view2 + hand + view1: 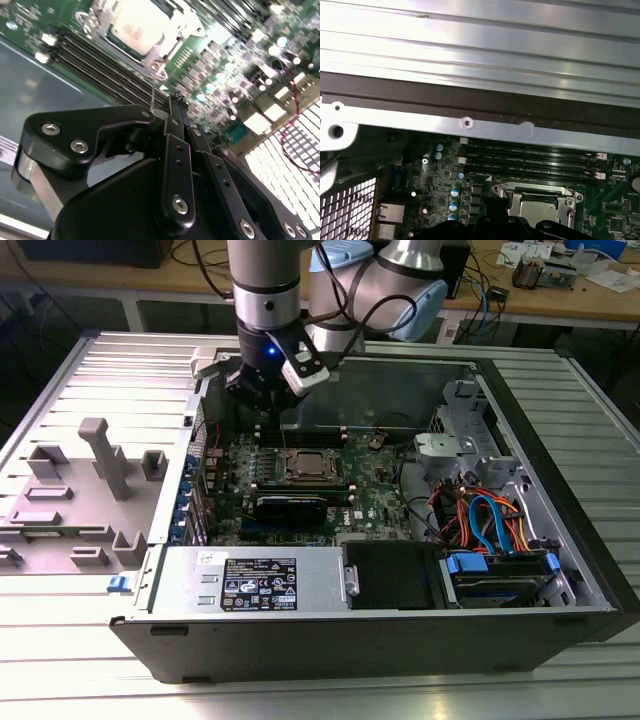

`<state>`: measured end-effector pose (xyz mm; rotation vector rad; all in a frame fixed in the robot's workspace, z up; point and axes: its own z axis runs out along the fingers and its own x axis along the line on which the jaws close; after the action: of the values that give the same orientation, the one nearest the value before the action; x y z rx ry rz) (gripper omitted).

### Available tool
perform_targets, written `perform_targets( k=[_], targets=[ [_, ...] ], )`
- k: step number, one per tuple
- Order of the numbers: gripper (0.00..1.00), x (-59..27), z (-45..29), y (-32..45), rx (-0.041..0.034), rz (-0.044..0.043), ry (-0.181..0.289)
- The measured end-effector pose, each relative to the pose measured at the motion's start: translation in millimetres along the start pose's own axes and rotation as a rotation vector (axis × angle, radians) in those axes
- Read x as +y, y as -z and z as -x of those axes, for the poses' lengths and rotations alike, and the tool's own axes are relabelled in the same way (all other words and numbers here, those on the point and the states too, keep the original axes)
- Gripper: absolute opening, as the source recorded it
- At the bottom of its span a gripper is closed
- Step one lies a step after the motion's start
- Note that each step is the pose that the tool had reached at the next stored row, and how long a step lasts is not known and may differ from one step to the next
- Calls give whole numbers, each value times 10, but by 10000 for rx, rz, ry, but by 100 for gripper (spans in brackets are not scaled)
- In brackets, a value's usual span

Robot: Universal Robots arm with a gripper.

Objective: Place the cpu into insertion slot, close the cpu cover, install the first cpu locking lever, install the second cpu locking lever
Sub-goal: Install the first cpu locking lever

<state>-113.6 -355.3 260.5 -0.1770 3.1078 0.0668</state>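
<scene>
Inside an open computer case (560, 540) lying on a ribbed metal worktop (120, 380), a green motherboard (380, 490) faces upward. Near the board's middle sits the insertion slot (310, 468), a square socket with a silvery rim, and the cpu (311, 466) lies in it, its grey metal top showing. The cpu cover (172, 27) lies flat around the chip, framing it, as seen in both wrist views. Long dark memory slots (530, 157) run along the far side of the socket, between it and the case wall. The robot arm (265, 290) reaches down from the far side, and its gripper (268, 390) hangs just above the board, beyond the socket toward the exterior view's left, apart from the chip. In the second wrist view the black fingers (177, 107) come together to a narrow tip with no clear gap and nothing visibly held. At the exterior view's right, orange and blue cables (490, 520) curl beside a drive bay. A grey plastic fixture (100, 455) stands on the worktop at the exterior view's left.
</scene>
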Motion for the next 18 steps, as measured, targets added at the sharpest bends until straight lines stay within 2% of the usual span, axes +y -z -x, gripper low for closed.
perform_targets(
  k=[4, 18],
  targets=[
    [11, -21, 185, -15, 1, 0, -19],
    [11, -22, 195, -16, 1, -2, -59]
  ],
)
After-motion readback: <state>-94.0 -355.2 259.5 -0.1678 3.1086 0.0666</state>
